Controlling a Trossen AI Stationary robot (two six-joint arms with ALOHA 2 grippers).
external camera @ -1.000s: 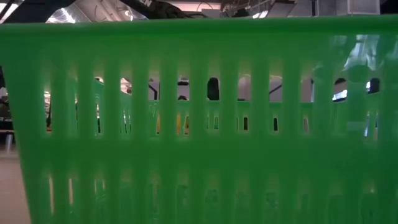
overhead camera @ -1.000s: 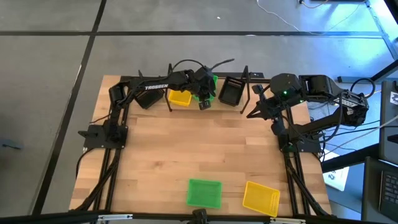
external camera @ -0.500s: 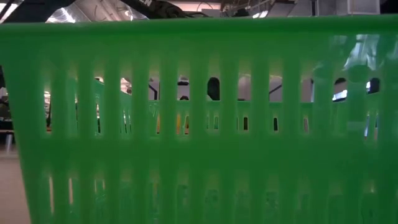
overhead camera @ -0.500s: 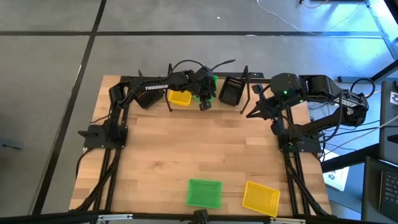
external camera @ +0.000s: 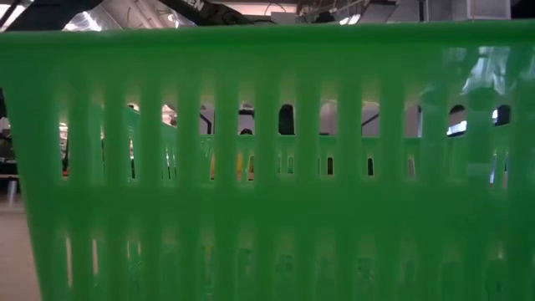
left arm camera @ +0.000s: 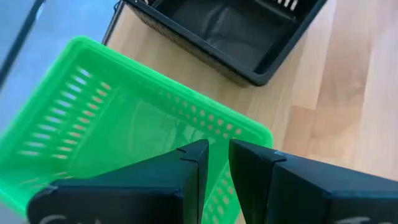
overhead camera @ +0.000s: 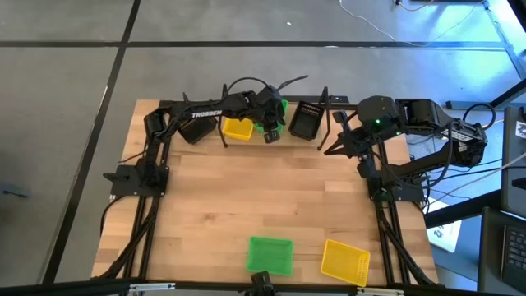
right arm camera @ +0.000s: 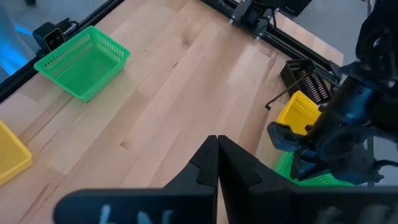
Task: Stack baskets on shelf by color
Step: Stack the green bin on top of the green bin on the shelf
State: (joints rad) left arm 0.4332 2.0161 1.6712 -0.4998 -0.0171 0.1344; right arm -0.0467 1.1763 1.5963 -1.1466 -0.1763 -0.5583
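At the high view's upper middle, the left gripper (overhead camera: 269, 125) hovers slightly open over a green basket (left arm camera: 118, 130) on the shelf (overhead camera: 323, 105), between a yellow basket (overhead camera: 238, 129) and an empty black basket (overhead camera: 305, 120). On the wooden table (overhead camera: 246, 197), another green basket (overhead camera: 269, 254) and another yellow basket (overhead camera: 344, 262) sit empty at lower middle. The right gripper (right arm camera: 216, 155), fingers pressed together, waits at upper right.

Low view almost wholly blocked by a green basket (external camera: 267, 167) against the lens, shelf's green basket (overhead camera: 279, 108) largely hidden beneath the left gripper (overhead camera: 269, 134), yellow basket (right arm camera: 11, 157) cut by the edge.
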